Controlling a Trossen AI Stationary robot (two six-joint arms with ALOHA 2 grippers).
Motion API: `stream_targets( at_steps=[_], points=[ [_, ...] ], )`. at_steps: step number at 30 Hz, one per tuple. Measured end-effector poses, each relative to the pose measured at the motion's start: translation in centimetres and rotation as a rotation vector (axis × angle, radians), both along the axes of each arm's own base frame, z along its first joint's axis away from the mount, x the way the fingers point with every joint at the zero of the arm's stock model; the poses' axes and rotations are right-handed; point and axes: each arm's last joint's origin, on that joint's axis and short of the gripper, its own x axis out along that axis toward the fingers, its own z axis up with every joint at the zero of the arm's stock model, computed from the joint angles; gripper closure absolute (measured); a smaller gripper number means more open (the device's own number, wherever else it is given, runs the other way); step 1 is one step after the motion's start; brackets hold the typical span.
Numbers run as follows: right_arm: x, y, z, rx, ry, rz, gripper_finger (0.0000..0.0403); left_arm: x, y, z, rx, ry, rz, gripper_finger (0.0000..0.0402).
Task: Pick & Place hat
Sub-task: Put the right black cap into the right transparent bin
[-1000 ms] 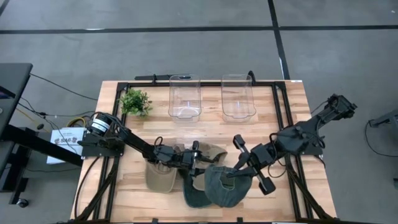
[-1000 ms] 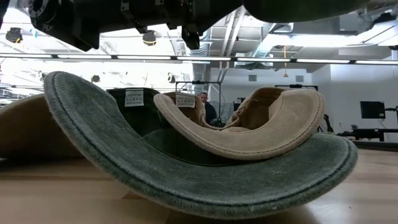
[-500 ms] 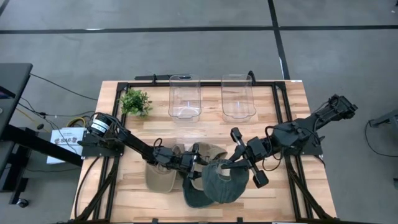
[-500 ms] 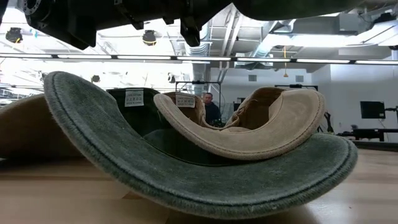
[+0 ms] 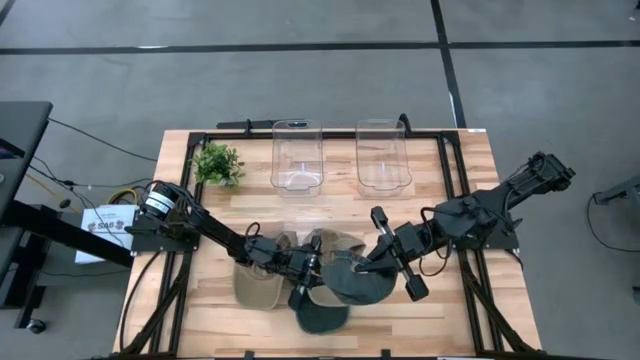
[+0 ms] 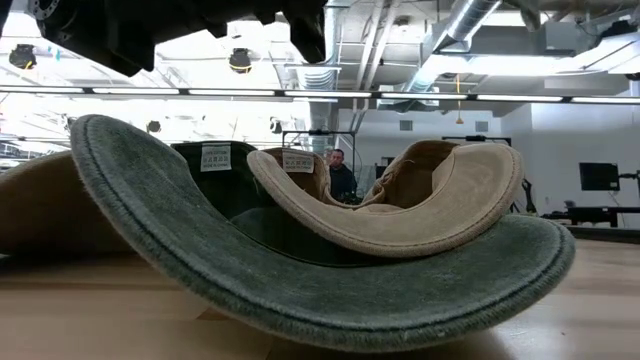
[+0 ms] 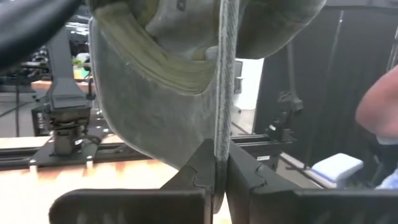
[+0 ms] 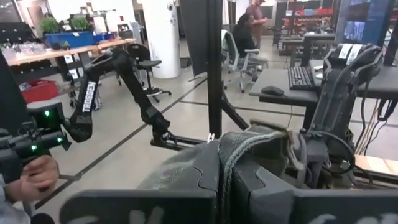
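Observation:
A grey-green hat [image 5: 350, 280] hangs between my two grippers over the middle of the table. My right gripper [image 5: 368, 262] is shut on it from the right, and my left gripper [image 5: 303, 268] is shut on its brim from the left. In the left wrist view the hat [image 7: 161, 93] rises above the shut fingers. Another green hat [image 5: 322, 316] lies upside down near the front edge. A tan hat [image 5: 258, 287] lies to its left, and a second tan hat [image 5: 335, 243] lies just behind. My left gripper pinches the thin edge of the green hat's brim [image 7: 222, 146] between its two fingers. The fingers come about level from the table's left. The brim stands on edge between them, and the rest of the hat rises above. My right gripper is shut on gathered grey-green cloth of the hat [image 8: 239, 152], coming level from the table's right. Which part of the hat that is, I cannot tell. The hat hangs below and ahead of the fingers.
Two clear bins [image 5: 297, 155] [image 5: 382, 155] stand side by side at the far edge, with a small green plant [image 5: 217, 163] to their left. A black frame [image 5: 445, 180] runs around the wooden top. In the low view the green hat's brim [image 6: 300, 290] fills the foreground.
My left gripper, partly open a second ago, has shut on the brim of the hanging green hat. My right gripper has carried that hat a little toward the table's left and far side, so it now hangs nearer the left gripper.

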Motion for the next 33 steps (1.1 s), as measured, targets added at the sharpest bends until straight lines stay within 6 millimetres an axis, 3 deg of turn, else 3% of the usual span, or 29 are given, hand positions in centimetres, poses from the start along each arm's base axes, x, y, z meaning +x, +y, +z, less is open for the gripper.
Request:
stream_targets(
  at_steps=[6,17,30,33],
  points=[
    [0.0,-0.1,0.0,-0.023,-0.009,-0.047,0.0380,0.0,-0.2,-0.3,0.047,0.018,-0.075,0.0389],
    [-0.3,-0.5,-0.3,-0.051,0.033,-0.055,0.0252,0.0,-0.4,-1.3,0.107,0.097,-0.128,0.0389],
    [-5.1,-1.4,0.8,-0.101,0.118,0.026,0.0199,0.0,-0.4,-1.8,0.125,0.147,-0.131,0.0389],
    [-5.9,-1.8,1.4,-0.095,0.091,-0.074,0.0202,0.0,-0.4,-1.9,0.128,0.155,-0.131,0.0389]
  ],
)
